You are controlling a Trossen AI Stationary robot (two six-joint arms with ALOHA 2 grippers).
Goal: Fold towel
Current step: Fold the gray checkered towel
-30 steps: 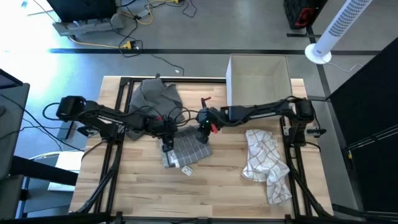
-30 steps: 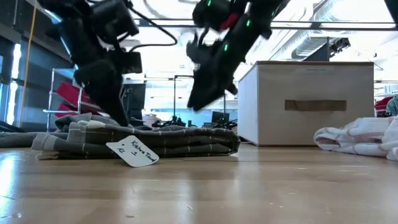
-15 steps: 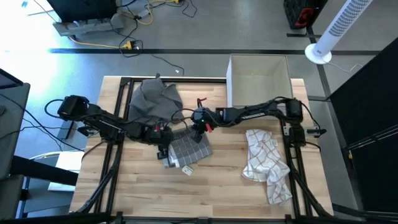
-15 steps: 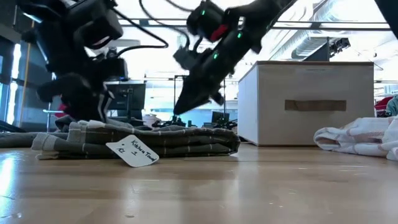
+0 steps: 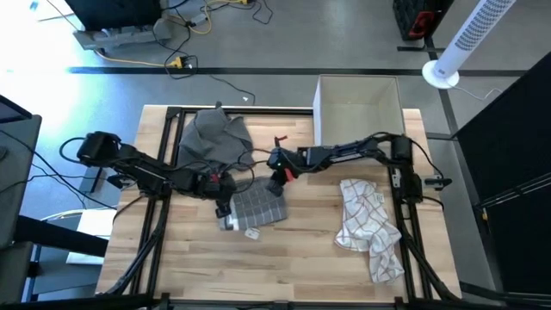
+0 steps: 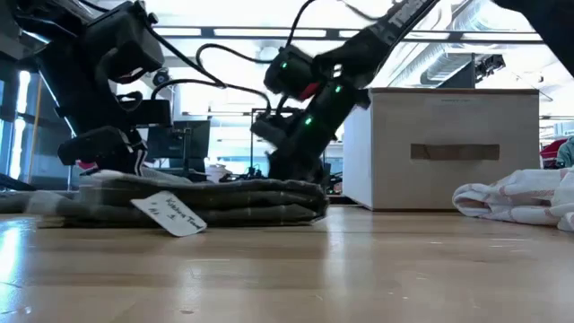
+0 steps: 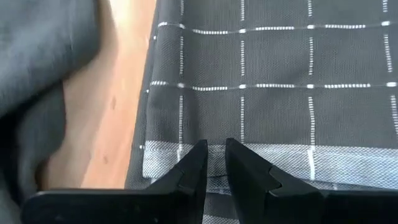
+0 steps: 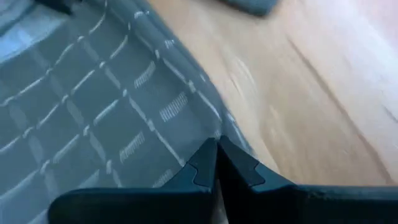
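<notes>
High view: both end effectors low, pinched on the checked towel.

Both arms are showing as dark, near-black jointed links with black cables looping loosely alongside them. The left arm is carrying a rounded black housing at its base end, and thin black cables are trailing off it. The right arm is showing red accents near its wrist, and green indicator lights are glowing on that wrist in the low view. The left gripper is presenting two matte black wedge-shaped fingers tapering to narrow tips. The right gripper is presenting the same black tapered fingers, mounted on a dark crossbar.
</notes>
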